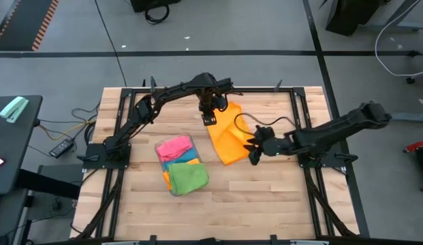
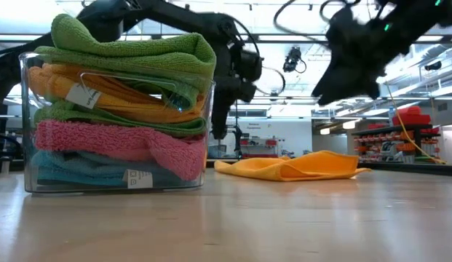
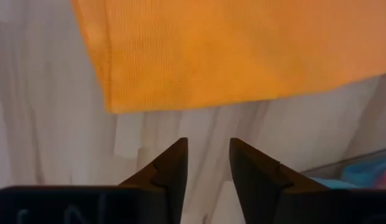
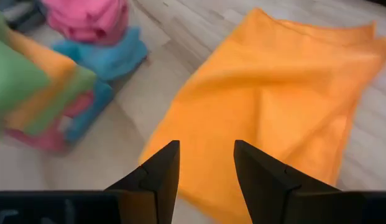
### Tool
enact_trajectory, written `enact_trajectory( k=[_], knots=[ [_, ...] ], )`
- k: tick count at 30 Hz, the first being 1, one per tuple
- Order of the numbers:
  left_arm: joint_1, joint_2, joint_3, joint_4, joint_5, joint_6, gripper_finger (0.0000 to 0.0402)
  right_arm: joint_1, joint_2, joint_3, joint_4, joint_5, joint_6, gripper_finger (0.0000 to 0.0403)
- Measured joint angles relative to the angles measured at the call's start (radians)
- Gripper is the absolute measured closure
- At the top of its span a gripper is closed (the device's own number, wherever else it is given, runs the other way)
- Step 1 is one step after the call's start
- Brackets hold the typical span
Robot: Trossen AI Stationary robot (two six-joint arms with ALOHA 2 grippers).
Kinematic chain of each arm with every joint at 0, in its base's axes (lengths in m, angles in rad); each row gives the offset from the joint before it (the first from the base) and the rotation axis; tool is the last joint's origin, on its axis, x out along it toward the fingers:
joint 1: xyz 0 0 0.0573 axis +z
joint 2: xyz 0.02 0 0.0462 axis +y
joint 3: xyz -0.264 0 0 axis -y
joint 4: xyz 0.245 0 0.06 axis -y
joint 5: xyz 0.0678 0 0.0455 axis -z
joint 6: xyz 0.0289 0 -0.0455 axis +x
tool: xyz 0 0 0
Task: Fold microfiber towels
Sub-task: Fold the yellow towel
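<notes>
Orange towel [image 1: 228, 139] flat; both grippers hover, empty.

orange towel [image 1: 229, 138] lying loose on table [image 1: 265, 197]: 1, at 3 o'clock of tray | clear tray [image 2: 28, 116]: 1 | folded towels stacked in tray [image 2: 124, 109]: at least 5 layers, green, orange, green, pink, blue | arms: 2 | grippers: 2, left gripper [image 1: 209, 120], right gripper [image 1: 252, 148]

Two dark jointed arms, black looping cables

towel tags, background signs, nothing legible
</notes>
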Motion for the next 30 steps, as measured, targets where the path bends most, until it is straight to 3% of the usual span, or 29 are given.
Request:
enact_trajectory(
  k=[7, 12, 16, 25, 30],
  knots=[
    [-0.003, -0.083, 0.001, 0.006, -0.002, -0.002, 0.0292, -0.056, 0.271, -0.018, 0.224, 0.011, -0.216, 0.0242],
    [0.003, -0.128, 0.001, 0.001, -0.004, -0.017, 0.0294, -0.072, 0.458, 0.01, 0.301, 0.007, -0.196, 0.0242],
    [0.005, -0.162, 0.001, -0.005, -0.005, -0.014, 0.0295, -0.074, 0.555, 0.014, 0.375, -0.065, -0.146, 0.0242],
    [0.007, -0.187, 0.001, -0.012, -0.006, 0.007, 0.0295, 0.064, 0.583, 0.051, 0.426, -0.227, -0.019, 0.0242],
    [0.007, -0.187, 0.001, -0.012, -0.006, 0.014, 0.0296, 0.153, 0.586, 0.136, 0.376, -0.248, 0.017, 0.0242]
  ],
)
